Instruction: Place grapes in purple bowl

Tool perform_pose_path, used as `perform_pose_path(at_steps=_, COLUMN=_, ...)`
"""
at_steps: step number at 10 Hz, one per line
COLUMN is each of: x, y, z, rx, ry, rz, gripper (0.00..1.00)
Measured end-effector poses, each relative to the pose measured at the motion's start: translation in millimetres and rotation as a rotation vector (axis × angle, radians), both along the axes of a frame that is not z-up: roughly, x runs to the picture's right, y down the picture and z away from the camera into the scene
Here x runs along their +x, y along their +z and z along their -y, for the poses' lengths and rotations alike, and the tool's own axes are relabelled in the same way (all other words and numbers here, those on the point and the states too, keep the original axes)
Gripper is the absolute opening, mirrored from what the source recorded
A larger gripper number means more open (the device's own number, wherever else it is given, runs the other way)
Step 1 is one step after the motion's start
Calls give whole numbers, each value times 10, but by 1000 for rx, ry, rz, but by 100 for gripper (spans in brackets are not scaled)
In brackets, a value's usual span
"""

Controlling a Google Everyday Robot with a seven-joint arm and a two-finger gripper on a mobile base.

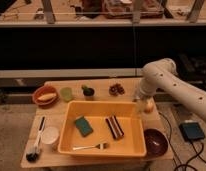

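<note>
Rightward, the gripper hung beside the orange fruit; whether it was open or closed, I cannot tell. The grapes lay behind the yellow tub, well apart from the purple bowl at the tub's front right corner.

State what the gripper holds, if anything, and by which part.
It holds nothing. The gripper hangs just above the orange fruit; it does not grip the fruit. The grapes lie apart from it, not held.
</note>
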State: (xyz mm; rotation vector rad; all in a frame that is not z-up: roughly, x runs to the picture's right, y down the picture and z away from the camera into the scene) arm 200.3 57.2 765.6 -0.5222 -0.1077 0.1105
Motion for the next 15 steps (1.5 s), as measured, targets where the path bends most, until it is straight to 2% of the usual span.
perform_pose_path(at_steps=10, x=1, y=0, z=6, rx=1, ry=0, rz=1, gripper=80)
perform_pose_path(at_steps=11, x=-17, y=3, z=37, rx=17, ry=-4, rz=15, gripper=80)
perform_pose_path(at_steps=12, x=-27, y=-7, z=134, rx=46, ry=-3, rz=26, gripper=80)
perform_pose_path(at_steps=14, x=-72, y=0, z=476, rx=108, ry=2, rz=45, gripper=80)
perform_pose_path(at_steps=15, x=-139, y=30, z=777, rx=153, ry=13, rz=58, gripper=80)
